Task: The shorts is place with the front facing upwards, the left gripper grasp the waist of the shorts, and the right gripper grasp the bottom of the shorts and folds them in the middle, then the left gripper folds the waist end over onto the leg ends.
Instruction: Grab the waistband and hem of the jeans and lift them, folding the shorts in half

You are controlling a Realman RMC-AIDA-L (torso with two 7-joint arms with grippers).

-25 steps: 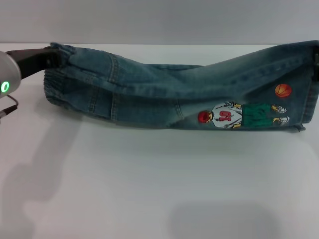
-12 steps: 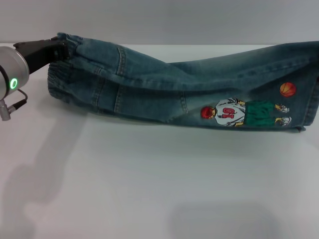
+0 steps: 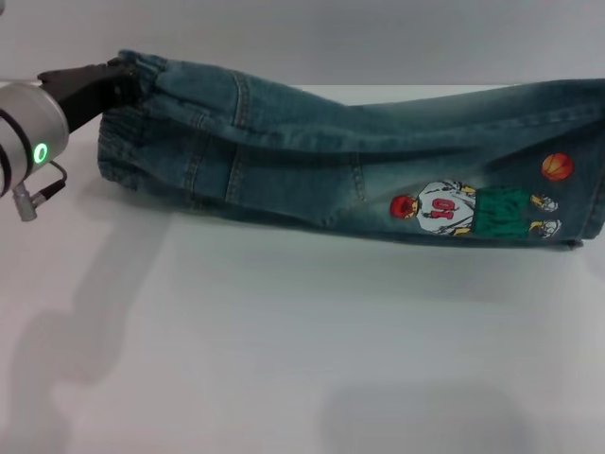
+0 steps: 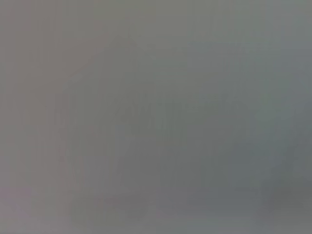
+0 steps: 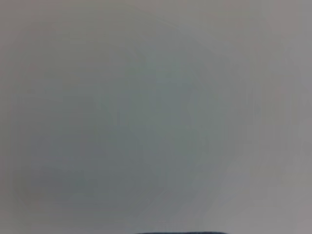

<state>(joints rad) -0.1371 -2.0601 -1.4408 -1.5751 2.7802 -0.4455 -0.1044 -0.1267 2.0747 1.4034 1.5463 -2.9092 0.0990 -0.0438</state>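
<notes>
Lengthwise fold done: the denim shorts [image 3: 359,161] stretch from nine to three o'clock. Left gripper [image 3: 121,78] is clamped on the waistband at ten o'clock, lifted; waist-over-legs fold remains.

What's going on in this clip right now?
The left gripper is clamped on the waist end of a pair of denim shorts, holding that corner raised off the white table. The shorts are already folded lengthwise, with a cartoon basketball-player patch facing up near the leg ends. The right gripper is out of view; the waist is not yet laid over the leg ends.
</notes>
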